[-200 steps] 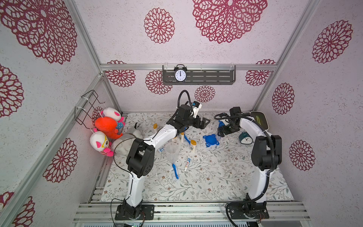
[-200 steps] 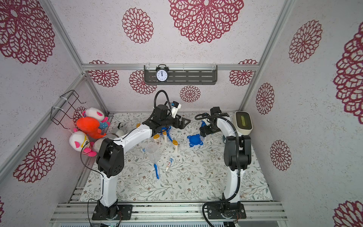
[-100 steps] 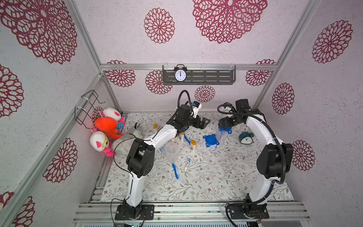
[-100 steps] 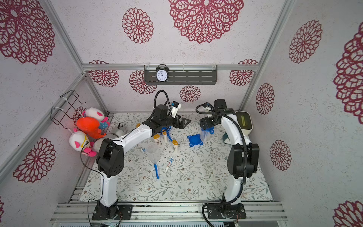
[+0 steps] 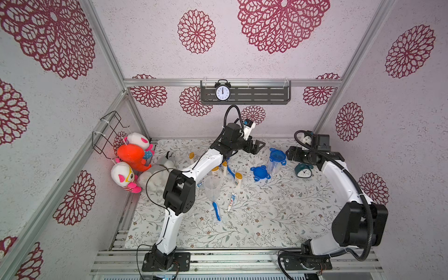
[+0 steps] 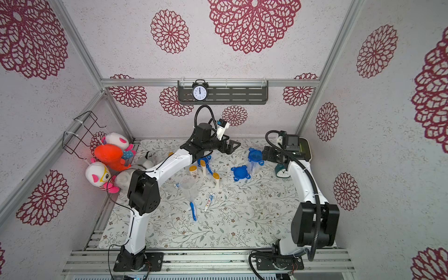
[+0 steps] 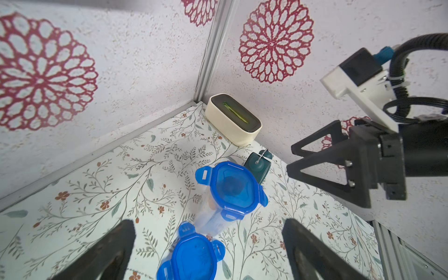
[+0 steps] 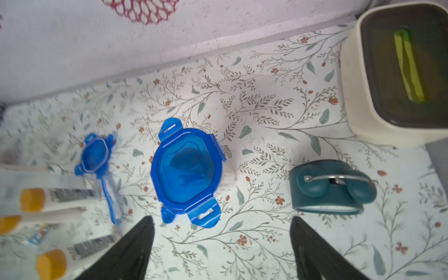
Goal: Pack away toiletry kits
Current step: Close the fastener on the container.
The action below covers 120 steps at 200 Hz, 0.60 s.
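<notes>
The closed jar [image 5: 277, 158] [image 8: 186, 167], clear with a blue 4-tab lid, stands upright on the bench [image 5: 266, 218] toward the back right. The teal alarm clock [image 5: 303, 171] is just beside it, on the side nearer the right wall. The right end effector [image 5: 291, 154] [image 8: 221, 218] is released: its 2 fingers [image 8: 135, 247] stand wide apart with nothing between them. The jar sits just ahead of the fingertips, near but not touching, a little off the midline toward 1 finger. The left end effector [image 5: 257, 148] [image 7: 208, 223] is released too and empty, held above the bench on the jar's other side. The jar therefore stands between the 2 end effectors, apart from both. A loose blue lid [image 5: 260, 173] lies flat just in front of the jar. Nearer the middle, an open jar [image 5: 212, 185] stands lidless, with a blue toothbrush [image 5: 216, 211] and a toothpaste tube [image 5: 231, 202] lying beside it. Several orange-capped bottles sit nearby.
</notes>
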Tool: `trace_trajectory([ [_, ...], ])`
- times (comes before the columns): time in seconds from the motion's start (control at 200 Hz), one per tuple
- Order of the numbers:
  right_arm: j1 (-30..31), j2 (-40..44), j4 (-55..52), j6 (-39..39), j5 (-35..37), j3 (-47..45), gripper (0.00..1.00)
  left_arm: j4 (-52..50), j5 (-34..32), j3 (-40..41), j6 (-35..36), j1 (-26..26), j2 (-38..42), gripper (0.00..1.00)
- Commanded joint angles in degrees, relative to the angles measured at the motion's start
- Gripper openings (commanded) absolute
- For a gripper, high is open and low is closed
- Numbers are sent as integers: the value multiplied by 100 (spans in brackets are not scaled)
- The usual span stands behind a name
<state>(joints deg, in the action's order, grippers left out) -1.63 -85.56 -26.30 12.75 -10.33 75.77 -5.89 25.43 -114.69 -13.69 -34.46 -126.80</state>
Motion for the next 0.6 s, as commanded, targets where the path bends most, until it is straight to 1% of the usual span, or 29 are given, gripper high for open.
trace_trajectory([
  [0.0, -8, -37, 587, 1014, -4, -1, 93, -70, 389, -386, -57, -83, -425, 98],
  [0.045, -55, -128, 611, 1176, 5, 50, 92, -70, 437, -599, -124, -126, -597, 98],
  [0.105, -121, -187, 789, 1436, -189, -10, 90, -72, 487, -859, -251, -169, -812, 98],
  [0.165, -144, -145, 1076, 1756, -330, -218, 86, 13, 484, -1027, -415, -192, -997, 98],
  [0.2, -153, -104, 1269, 1953, -388, -367, 83, 108, 497, -1096, -520, -193, -1084, 100],
  [0.26, -171, -36, 1590, 2274, -492, -617, 77, 246, 590, -1237, -679, -195, -1243, 97],
  [0.315, -167, -59, 1756, 2382, -504, -703, 72, 277, 636, -1396, -770, -202, -1380, 93],
  [0.355, -179, -119, 1748, 2374, -409, -666, 70, 264, 664, -1484, -807, -202, -1458, 91],
  [0.41, -186, -245, 1725, 2261, -307, -543, 70, 278, 690, -1555, -826, -207, -1525, 91],
  [0.465, -227, -450, 1717, 2077, -347, -387, 70, 314, 692, -1547, -820, -202, -1549, 90],
  [0.5, -277, -615, 1671, 1970, -475, -252, 71, 332, 705, -1547, -822, -202, -1573, 89],
  [0.595, -364, -1015, 1672, 1591, -1138, -2, 72, 318, 727, -1515, -772, -203, -1598, 87],
])
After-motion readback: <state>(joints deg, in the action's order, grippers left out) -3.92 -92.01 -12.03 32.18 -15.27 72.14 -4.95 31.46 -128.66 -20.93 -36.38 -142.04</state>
